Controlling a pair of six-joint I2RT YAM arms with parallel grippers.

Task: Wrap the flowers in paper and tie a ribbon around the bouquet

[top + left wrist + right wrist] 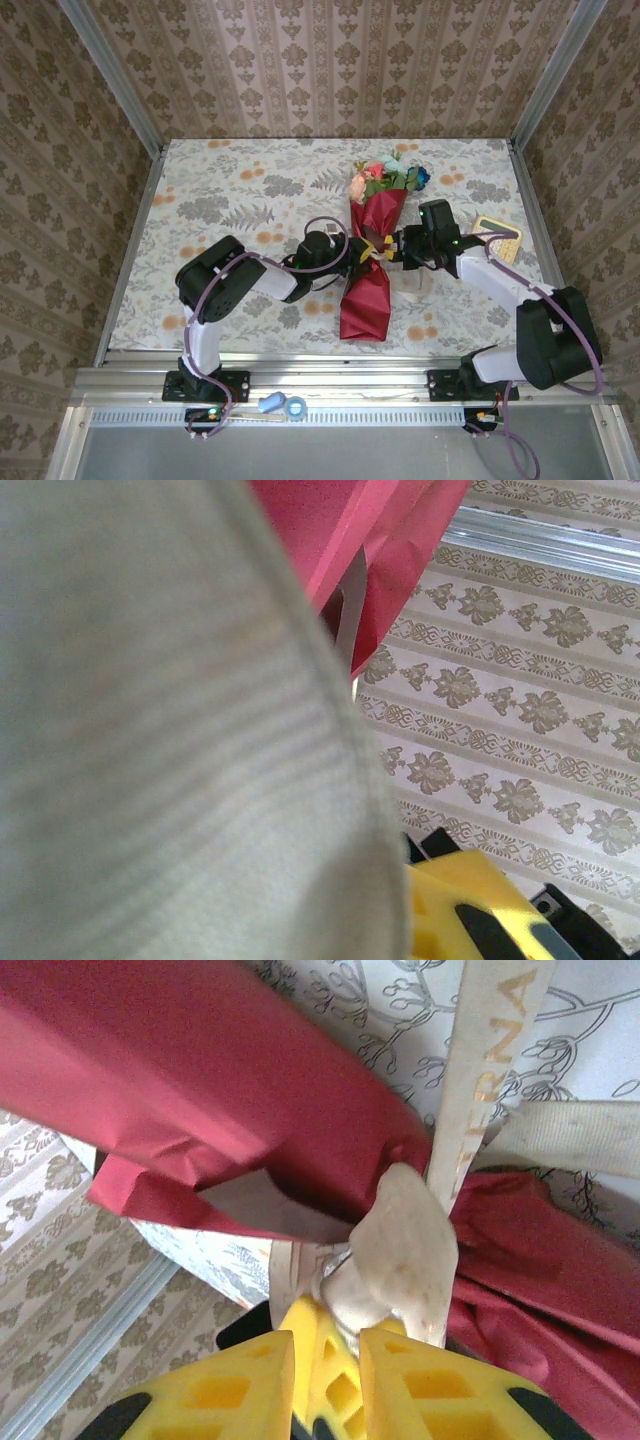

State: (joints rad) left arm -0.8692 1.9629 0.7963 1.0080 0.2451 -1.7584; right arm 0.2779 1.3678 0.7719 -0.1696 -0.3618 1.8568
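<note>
Bouquet (366,292) lies near-to-far; left end effector (357,249), pressed together, and right end effector (325,1350), slightly parted, flank its ribbon (400,1250) knot.

A robot lab cell dressed as a home: damask wallpaper panels (330,60) in aluminium framing (112,75) enclose a bench (220,190) under printed floral cloth.

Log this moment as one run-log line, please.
bouquet: wrapped | ribbon: knotted round it | right claw: parted at knot | left claw: shut
</note>
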